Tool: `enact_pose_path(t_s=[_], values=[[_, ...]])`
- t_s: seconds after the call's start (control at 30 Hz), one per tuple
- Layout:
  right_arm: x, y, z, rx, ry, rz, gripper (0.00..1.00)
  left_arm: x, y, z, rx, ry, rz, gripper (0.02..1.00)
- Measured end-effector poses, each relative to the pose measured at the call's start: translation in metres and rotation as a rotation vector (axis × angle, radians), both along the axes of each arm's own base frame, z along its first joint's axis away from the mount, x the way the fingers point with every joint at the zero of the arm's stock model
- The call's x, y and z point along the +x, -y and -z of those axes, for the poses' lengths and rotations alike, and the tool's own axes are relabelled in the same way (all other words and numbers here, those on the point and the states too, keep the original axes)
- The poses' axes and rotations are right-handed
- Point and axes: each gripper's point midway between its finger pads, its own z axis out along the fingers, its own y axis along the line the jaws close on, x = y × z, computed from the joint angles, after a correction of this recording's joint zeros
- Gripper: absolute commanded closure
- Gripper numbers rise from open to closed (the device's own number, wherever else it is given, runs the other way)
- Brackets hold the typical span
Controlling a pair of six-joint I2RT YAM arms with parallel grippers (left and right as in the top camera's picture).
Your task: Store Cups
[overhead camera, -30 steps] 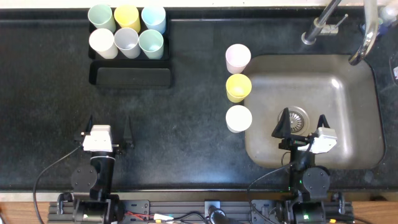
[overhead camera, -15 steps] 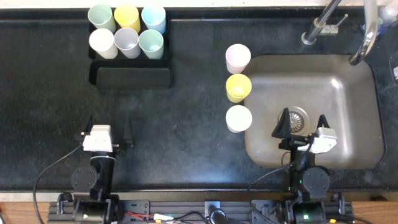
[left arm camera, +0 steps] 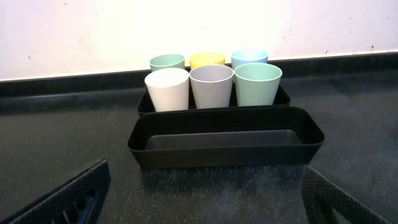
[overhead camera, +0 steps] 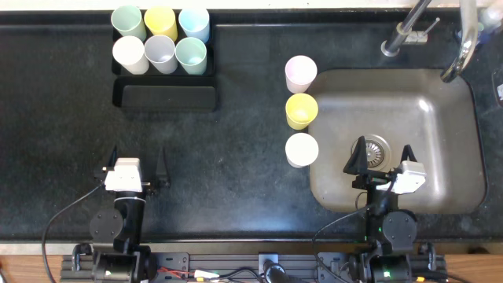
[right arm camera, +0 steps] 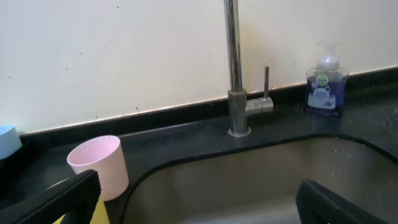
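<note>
Nothing moved; left gripper [overhead camera: 139,152] and right gripper [overhead camera: 383,146] gape; right wrist view catches a soap bottle [right arm camera: 323,88].

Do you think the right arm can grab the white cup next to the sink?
Probably yes. The white cup stands on the counter beside the sink, close to the right gripper, which is open, with nothing between them.

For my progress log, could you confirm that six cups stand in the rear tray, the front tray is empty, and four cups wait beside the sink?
Not quite: the top view shows three cups beside the sink, not four: a pink cup, a yellow cup and a white cup. The rest stands: six cups in the rear tray, and the front tray is empty.
</note>
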Motion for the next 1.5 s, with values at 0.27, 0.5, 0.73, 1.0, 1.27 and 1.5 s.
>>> enact_pose_path(t_s=[0.27,0.5,0.73,1.0,1.27,1.5], values=[[0.000,0.000,0.000,0.000,0.000,0.000,0.005,0.000,0.000,0.000,0.000,0.000,0.000,0.018],[0.000,0.000,0.000,0.001,0.000,0.000,0.005,0.000,0.000,0.000,0.000,0.000,0.000,0.020],[0.000,0.000,0.000,0.000,0.000,0.000,0.005,0.000,0.000,0.000,0.000,0.000,0.000,0.020],[0.000,0.000,0.000,0.001,0.001,0.000,0.003,0.000,0.000,0.000,0.000,-0.001,0.000,0.020],[0.000,0.000,0.000,0.000,0.000,0.001,0.003,0.003,0.008,0.010,-0.002,-0.269,0.048,0.020],[0.000,0.000,-0.001,0.001,0.005,0.000,0.003,0.094,0.039,-0.101,-0.051,-0.593,0.189,0.018]])
